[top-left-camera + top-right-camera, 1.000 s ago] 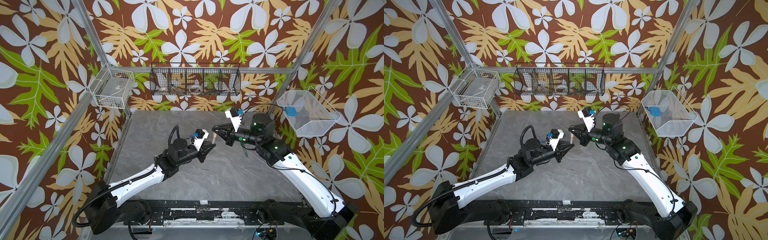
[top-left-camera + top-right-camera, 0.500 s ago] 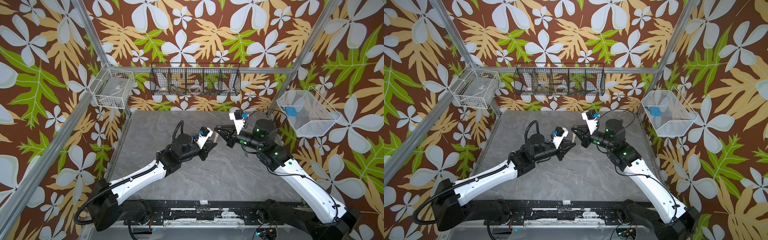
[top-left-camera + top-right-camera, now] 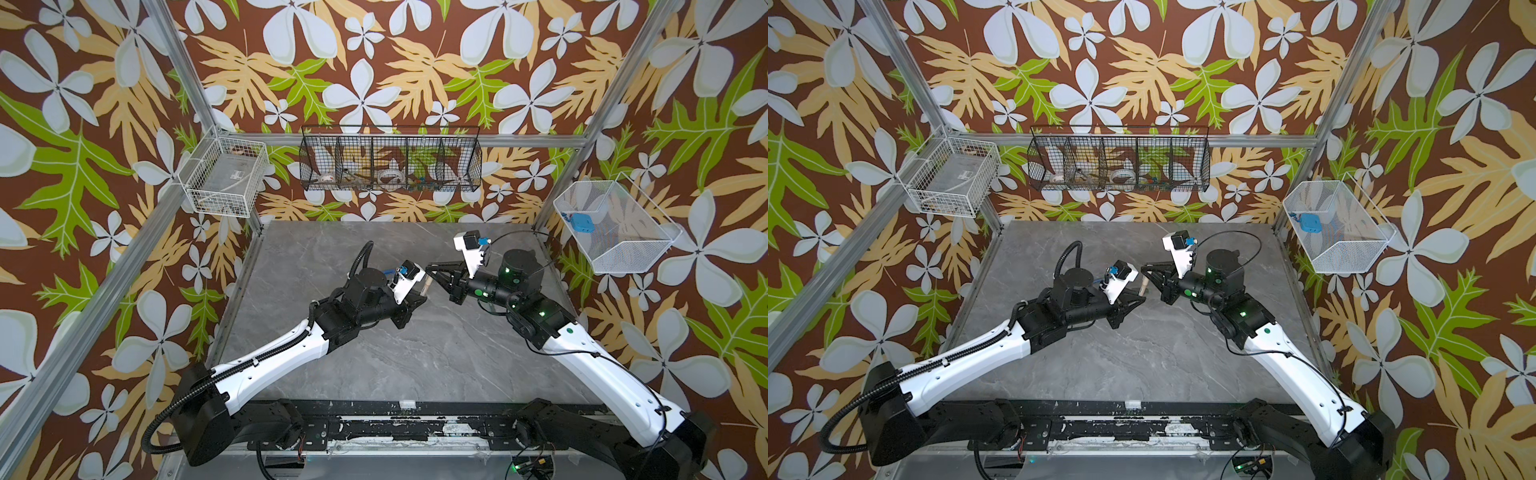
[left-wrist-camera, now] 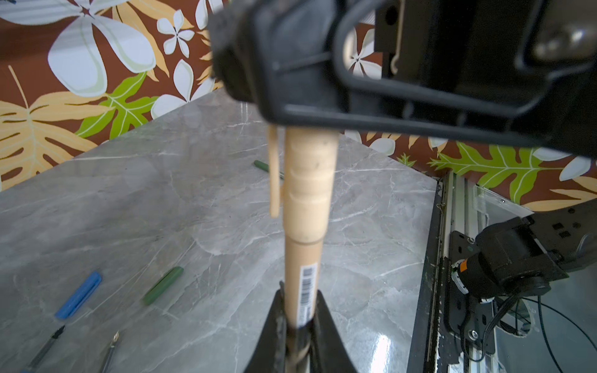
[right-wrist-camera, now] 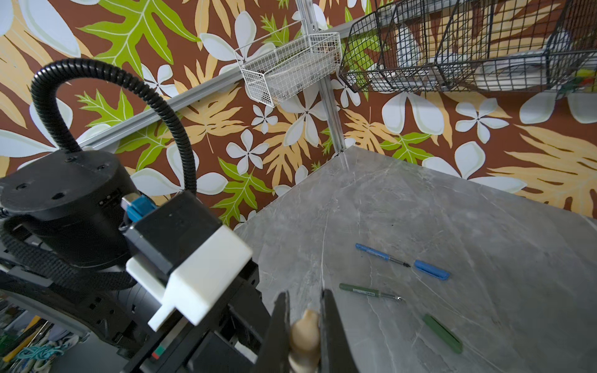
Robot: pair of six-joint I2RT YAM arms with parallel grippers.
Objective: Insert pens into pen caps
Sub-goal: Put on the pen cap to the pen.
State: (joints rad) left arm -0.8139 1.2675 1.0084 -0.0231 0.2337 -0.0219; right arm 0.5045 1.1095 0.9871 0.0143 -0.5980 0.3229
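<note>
The arms have closed their gap above the table [image 4: 161,210], so the tan pen [image 4: 302,274], clamped in the left tool [image 4: 300,294], now sits inside the tan cap [image 4: 308,181] pinched by the right tool [image 5: 305,292]: seemingly one pair done.

My slim tan plastic stick pen [image 4: 303,274] carrying its stubby tan clipped cap [image 4: 308,181] on one end, raised near mid-frame in both top views, slim blue uncapped pen [image 5: 381,256] flat on the table, tip toward short blue cap [image 5: 432,269], dark green pen [image 5: 368,292] near loose dark green cap [image 5: 442,333]
</note>
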